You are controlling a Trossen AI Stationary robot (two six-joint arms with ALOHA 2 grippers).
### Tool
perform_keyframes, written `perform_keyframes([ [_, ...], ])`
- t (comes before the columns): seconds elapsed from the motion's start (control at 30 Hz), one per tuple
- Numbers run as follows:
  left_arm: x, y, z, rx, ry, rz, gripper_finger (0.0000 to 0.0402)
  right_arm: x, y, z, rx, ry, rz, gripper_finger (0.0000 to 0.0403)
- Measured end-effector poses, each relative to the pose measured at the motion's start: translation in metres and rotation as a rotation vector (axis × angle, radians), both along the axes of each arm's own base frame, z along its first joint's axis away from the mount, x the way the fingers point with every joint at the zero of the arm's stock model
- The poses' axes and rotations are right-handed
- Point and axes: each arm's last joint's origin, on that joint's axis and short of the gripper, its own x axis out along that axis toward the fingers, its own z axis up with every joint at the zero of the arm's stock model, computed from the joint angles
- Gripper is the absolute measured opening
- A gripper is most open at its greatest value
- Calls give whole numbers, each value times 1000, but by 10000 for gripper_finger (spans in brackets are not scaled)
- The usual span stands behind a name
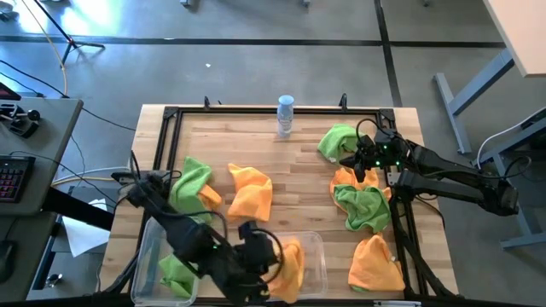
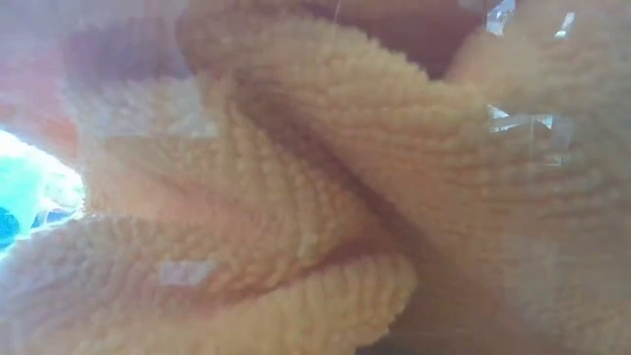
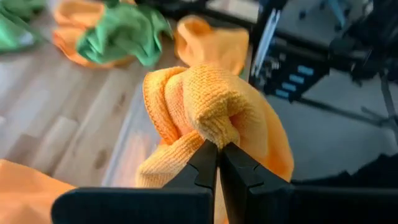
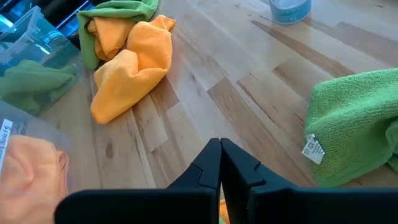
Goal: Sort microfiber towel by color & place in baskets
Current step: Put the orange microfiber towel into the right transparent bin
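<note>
My left gripper (image 1: 270, 256) is at the table's near edge, shut on an orange microfiber towel (image 1: 292, 264) inside the outline of the wider clear basket (image 1: 319, 249). The narrower basket (image 1: 145, 249) beside it holds a green towel (image 1: 175, 275). Orange cloth (image 2: 296, 177) fills the low view, seen from very close. My right gripper (image 1: 348, 162) is shut on nothing above the boards at the right, beside a green towel (image 4: 354, 124). More green and orange towels lie loose on the table. My left gripper pinches a bunched fold (image 3: 219, 132) of the orange towel between its two fingertips (image 3: 205, 163), slanting down from the table's left. Several layers gather at the pinch. The rest of the towel bulges around and below the fingers, slack; whether it rests in the basket I cannot tell.
A clear bottle (image 1: 285, 115) stands at the far edge. Loose towels: green over orange (image 1: 193, 183), orange (image 1: 251, 193), green (image 1: 338, 141), orange (image 1: 345, 179), green (image 1: 363, 209), orange (image 1: 375, 264). A black frame (image 1: 162, 136) borders the wooden top.
</note>
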Motion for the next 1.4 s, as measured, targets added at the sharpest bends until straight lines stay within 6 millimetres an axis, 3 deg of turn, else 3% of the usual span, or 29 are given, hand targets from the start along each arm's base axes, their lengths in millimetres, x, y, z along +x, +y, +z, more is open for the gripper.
perform_keyframes([
  [0.5, 75, 17, -72, -121, 191, -140, 0, -1, 0, -1, 50, 11, -28, 0],
  [0.7, 92, 23, -107, -170, 307, -163, 0, -3, 2, -5, 76, 49, -32, 0],
  [0.83, 96, 24, -119, -163, 346, -139, 0, -5, 3, -8, 91, 82, -32, 0],
  [1.07, 95, 29, -118, -147, 335, -60, 15, -6, 3, -9, 90, 98, -26, 0],
  [1.4, 81, 55, -85, -115, 352, 7, 92, -6, 3, -9, 72, 100, -13, 0],
])
